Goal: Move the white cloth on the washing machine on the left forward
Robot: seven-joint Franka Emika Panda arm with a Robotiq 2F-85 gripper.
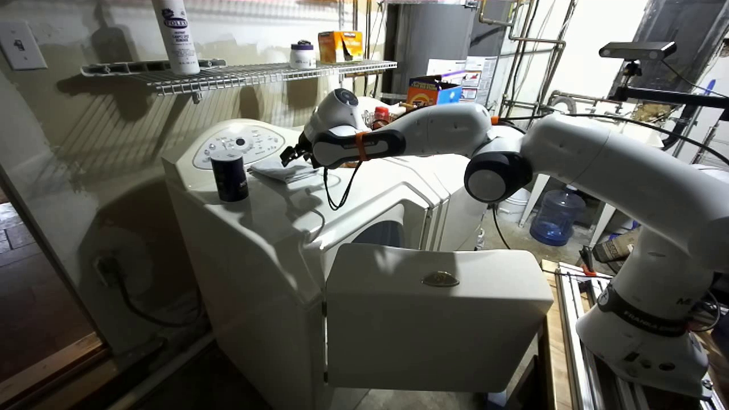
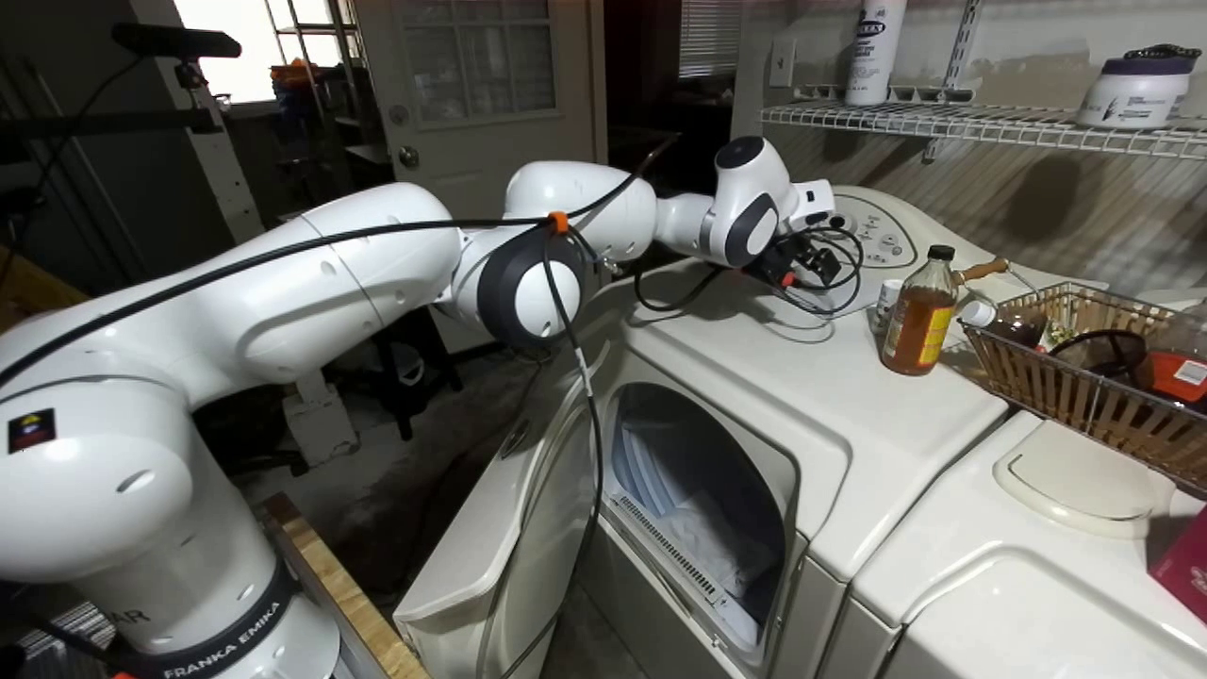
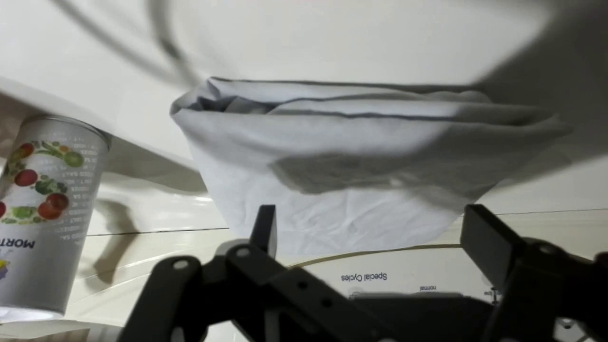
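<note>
The white cloth (image 1: 285,171) lies folded and slightly rumpled on top of the white washing machine (image 1: 267,219), beside the control panel. In the wrist view the cloth (image 3: 342,137) fills the middle, its folded edge at the top and its lower end reaching between the fingers. The machine's top (image 2: 745,330) also shows in an exterior view, where the arm and gripper mostly hide the cloth. My gripper (image 3: 368,223) is open, fingers wide apart with nothing gripped. In an exterior view the gripper (image 1: 299,156) is just above the cloth, near the panel; contact cannot be told.
A black cylinder with a white top (image 1: 229,177) stands beside the cloth. A brown bottle (image 2: 919,316) and a wicker basket (image 2: 1084,377) stand farther along. The machine's door (image 1: 438,324) hangs open in front. A wire shelf (image 1: 273,77) is above. A cable loop (image 1: 340,196) hangs from the wrist.
</note>
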